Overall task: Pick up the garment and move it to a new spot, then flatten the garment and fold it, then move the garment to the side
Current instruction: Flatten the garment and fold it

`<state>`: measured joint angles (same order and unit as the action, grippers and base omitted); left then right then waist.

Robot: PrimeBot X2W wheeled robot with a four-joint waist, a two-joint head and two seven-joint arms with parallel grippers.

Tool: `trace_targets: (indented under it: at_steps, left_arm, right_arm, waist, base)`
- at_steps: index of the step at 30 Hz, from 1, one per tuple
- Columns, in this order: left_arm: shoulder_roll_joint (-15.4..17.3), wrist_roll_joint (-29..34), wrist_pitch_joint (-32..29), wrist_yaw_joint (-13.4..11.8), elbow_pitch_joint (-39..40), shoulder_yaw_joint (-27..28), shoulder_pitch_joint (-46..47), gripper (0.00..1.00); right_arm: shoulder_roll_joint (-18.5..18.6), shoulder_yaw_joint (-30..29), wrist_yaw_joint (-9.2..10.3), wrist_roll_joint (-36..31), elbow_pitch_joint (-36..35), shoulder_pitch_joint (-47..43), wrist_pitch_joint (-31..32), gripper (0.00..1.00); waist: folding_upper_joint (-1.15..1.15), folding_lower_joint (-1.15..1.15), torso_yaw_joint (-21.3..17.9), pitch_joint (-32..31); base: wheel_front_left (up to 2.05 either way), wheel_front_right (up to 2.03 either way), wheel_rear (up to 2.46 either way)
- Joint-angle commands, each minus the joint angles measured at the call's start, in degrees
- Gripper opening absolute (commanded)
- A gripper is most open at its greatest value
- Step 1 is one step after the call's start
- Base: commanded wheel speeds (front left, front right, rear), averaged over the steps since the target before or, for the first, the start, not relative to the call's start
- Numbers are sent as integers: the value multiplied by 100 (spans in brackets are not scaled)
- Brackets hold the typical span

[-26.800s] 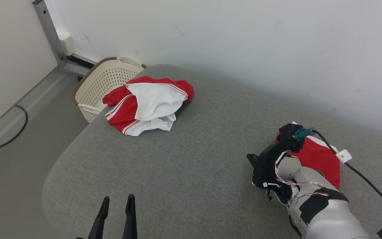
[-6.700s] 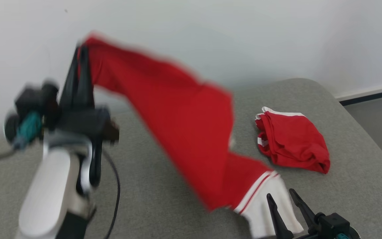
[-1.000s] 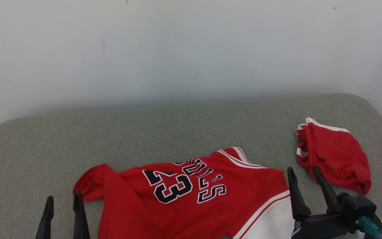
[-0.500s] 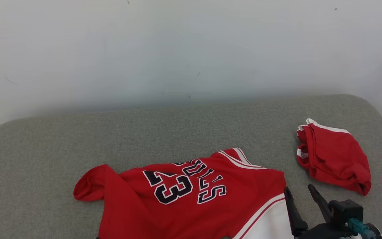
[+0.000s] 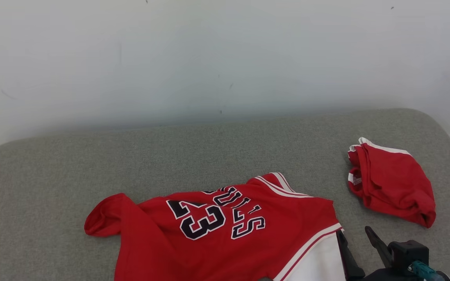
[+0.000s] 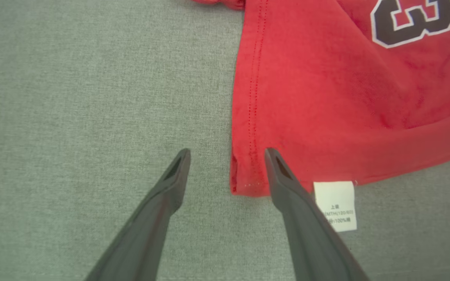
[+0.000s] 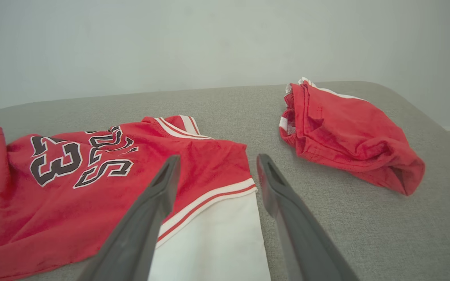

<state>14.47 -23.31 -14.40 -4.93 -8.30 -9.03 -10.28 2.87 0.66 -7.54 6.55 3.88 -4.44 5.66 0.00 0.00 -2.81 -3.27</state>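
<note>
Rumpled red jersey (image 5: pixel 217 230) on a woven grey cushion (image 5: pixel 170 156)
It is spread at 6 o'clock, a folded red bundle (image 5: pixel 391 181) at its 2 o'clock. The left gripper (image 6: pixel 227 150), by the stitched hem (image 6: pixel 250 117), and the right gripper (image 5: pixel 353 231) are held apart, empty.

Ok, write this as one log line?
jersey: laid out, wrinkled | left pincer: open, at hem corner | right pincer: open, near striped edge
</note>
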Motion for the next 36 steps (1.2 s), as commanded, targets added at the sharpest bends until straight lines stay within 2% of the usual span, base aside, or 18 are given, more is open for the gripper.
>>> trace_targets:
  at_steps: [1,3,4,8,10,12,13,16,19,20,21,22,23,29,36]
  left_arm:
    - [6,-12,-51,-22,47,-11,-58,98]
    - [-27,-29,-199,-57,108,-57,-67,87]
    - [-45,-37,-270,-78,118,-88,-71,76]
    - [-95,-6,-495,-160,165,-196,-80,55]
    - [-98,15,-518,-192,136,-221,-48,58]
    - [-85,61,-587,-290,-3,-221,30,77]
    - [-77,109,-628,-358,-56,-213,54,83]
    - [-99,126,-693,-439,-131,-236,117,87]
    - [-108,73,-631,-418,-163,-228,120,83]
    - [-108,71,-614,-422,-162,-225,119,74]
    - [-108,63,-640,-445,-179,-223,111,57]
    - [-105,61,-705,-485,-206,-220,93,25]
    - [-106,69,-735,-508,-207,-229,78,0]
    - [-150,36,-843,-607,-64,-270,-24,0]
    - [-158,-14,-846,-617,-3,-271,-2,0]
  right_arm:
    - [-7,3,9,47,-49,-40,24,100]
    - [-7,20,9,69,-100,-56,103,100]
    - [-7,28,9,85,-133,-58,140,100]
    - [-7,33,9,88,-215,-102,329,100]
    - [-8,33,9,77,-253,-130,385,100]
    - [-7,38,9,66,-296,-170,458,100]
    - [-7,47,9,68,-315,-165,483,100]
    - [-7,47,9,89,-347,-114,547,100]
    - [-7,32,9,101,-345,-70,645,100]
    - [-8,33,9,108,-334,-68,694,100]
    - [-7,29,9,117,-301,-82,748,100]
    - [-7,4,9,135,-249,-117,848,100]
    - [-7,-11,9,146,-185,-166,981,100]
    - [-6,-275,9,55,82,-353,1737,100]
    - [-8,-546,9,-103,220,-427,2104,100]
  waist:
    - [0,0,14,8]
    - [0,0,24,19]
    - [0,0,22,25]
    - [0,0,-37,67]
    - [0,0,-68,90]
    - [0,0,-111,115]
    - [0,0,-128,123]
    - [0,0,-155,146]
    - [0,0,-162,166]
    - [0,0,-162,171]
    - [0,0,-162,175]
    - [0,0,-164,176]
    - [0,0,-164,176]
    - [0,0,-144,175]
    - [0,0,-98,162]
  base:
    - [0,0,0]
    - [0,0,0]
    - [0,0,0]
    - [0,0,0]
    - [0,0,0]
    - [0,0,0]
    - [0,0,0]
    - [0,0,0]
    - [0,0,0]
    - [0,0,0]
    - [0,0,0]
    - [0,0,0]
    - [0,0,0]
    - [0,0,0]
    - [0,0,0]
